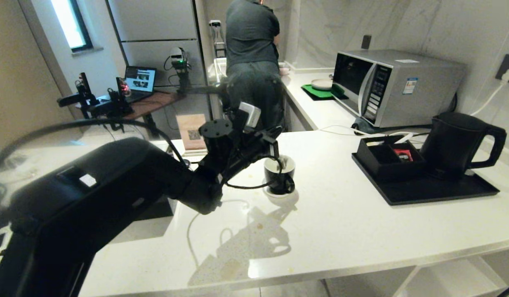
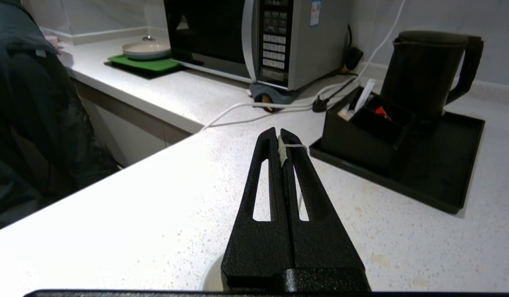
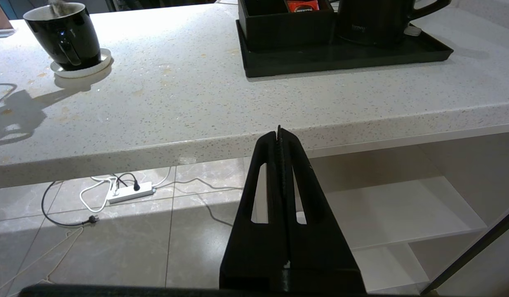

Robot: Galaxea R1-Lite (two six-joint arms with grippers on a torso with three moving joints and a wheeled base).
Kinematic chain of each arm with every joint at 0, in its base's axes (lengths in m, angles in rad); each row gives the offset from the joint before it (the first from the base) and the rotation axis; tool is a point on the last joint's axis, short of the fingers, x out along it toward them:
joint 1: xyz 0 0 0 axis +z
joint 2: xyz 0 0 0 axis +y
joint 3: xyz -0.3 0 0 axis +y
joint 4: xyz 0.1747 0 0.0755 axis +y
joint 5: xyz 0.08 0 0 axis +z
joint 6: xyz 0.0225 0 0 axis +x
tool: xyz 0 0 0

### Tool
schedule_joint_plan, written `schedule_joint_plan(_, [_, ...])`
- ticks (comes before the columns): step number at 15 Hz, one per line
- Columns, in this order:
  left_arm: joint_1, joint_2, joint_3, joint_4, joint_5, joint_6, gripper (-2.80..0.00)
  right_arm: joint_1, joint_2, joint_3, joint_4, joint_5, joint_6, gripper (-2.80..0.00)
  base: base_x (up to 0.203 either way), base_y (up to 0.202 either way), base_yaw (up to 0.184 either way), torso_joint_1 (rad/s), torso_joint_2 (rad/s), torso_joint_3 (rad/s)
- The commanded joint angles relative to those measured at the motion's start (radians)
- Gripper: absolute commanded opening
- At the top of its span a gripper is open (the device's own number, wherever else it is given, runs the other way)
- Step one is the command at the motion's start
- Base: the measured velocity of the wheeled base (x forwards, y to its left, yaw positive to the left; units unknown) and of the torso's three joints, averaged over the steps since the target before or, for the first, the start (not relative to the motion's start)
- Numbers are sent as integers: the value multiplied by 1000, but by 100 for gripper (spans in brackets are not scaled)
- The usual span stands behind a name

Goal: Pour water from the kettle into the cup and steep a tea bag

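The step in hand is judged to be the steeping: the thin white tea-bag string (image 2: 286, 148) is pinched near the tips of the left gripper (image 2: 279, 138), whose jaws are pressed fully together on it. In the head view this gripper (image 1: 275, 142) hangs just above and behind the rim of the small glossy black mug with a white inside (image 1: 279, 174), which stands on a pale round coaster on the white speckled table (image 1: 341, 222). The small pale tea bag (image 3: 56, 5) can only be made out as a blurred shape at the mug's mouth in the right wrist view; whether it is wetted cannot be told.

To be done well, the string should be kept clamped and the bag moved straight up and down over the mug's centre, so the mug is not tugged or tipped.

The right gripper (image 3: 279, 134) is clenched on nothing and parked below the table edge. The matte black tapered kettle (image 1: 458, 144) stands on the flat black tray (image 1: 427, 192), well apart from the mug, beside a black compartment box (image 1: 386, 159).
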Motion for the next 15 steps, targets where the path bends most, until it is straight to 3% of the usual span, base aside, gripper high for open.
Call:
schedule_joint_plan(1, [-6, 13, -2, -8, -2, -1, -280, 0, 0, 0, 0, -1, 0, -280, 0, 0, 0, 0, 0, 0])
schedule_joint_plan(15, [-3, 142, 6, -43, 12, 1, -280, 0, 0, 0, 0, -1, 0, -280, 0, 0, 0, 0, 0, 0])
